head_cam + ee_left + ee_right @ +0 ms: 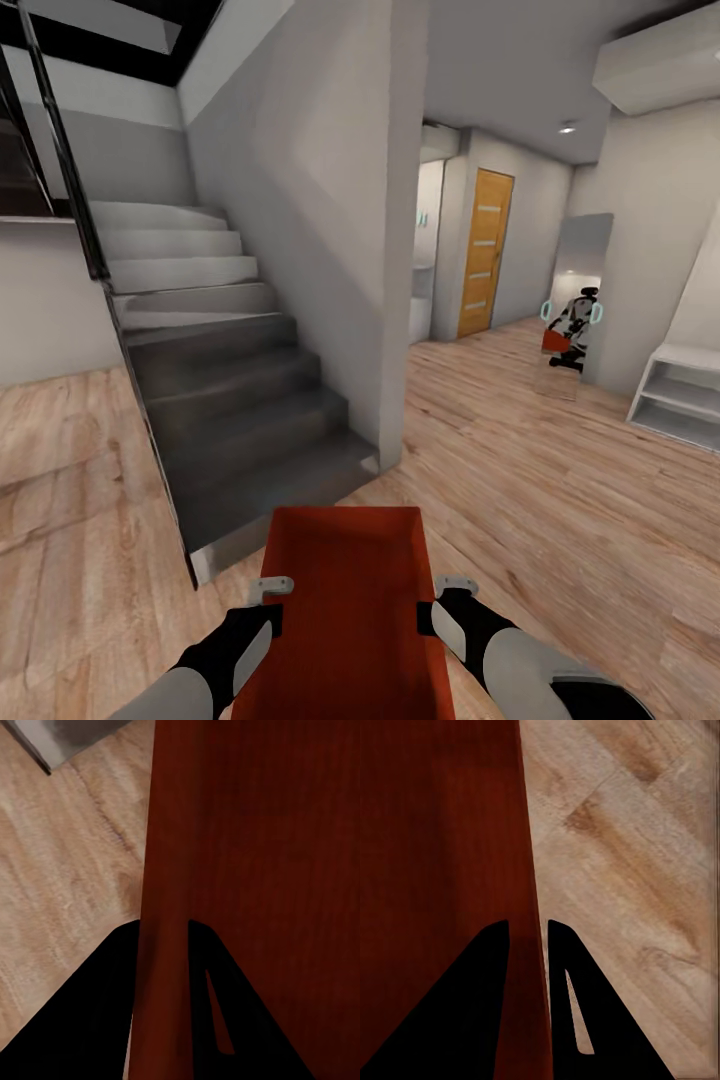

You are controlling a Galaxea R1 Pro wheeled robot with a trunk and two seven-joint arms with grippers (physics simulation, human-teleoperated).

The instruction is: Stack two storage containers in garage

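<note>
Carrying the container (345, 610) past the stairs (230, 420), the robot risks clipping the bottom step or the wall corner, which could jar a rim loose. The left claw (270, 588) pinches the box's left wall, the right claw (452, 588) its right wall, above the wood floor (560, 500).

Red-orange lidless storage container (345, 610), level, held off the wood-plank floor (560, 520).
</note>
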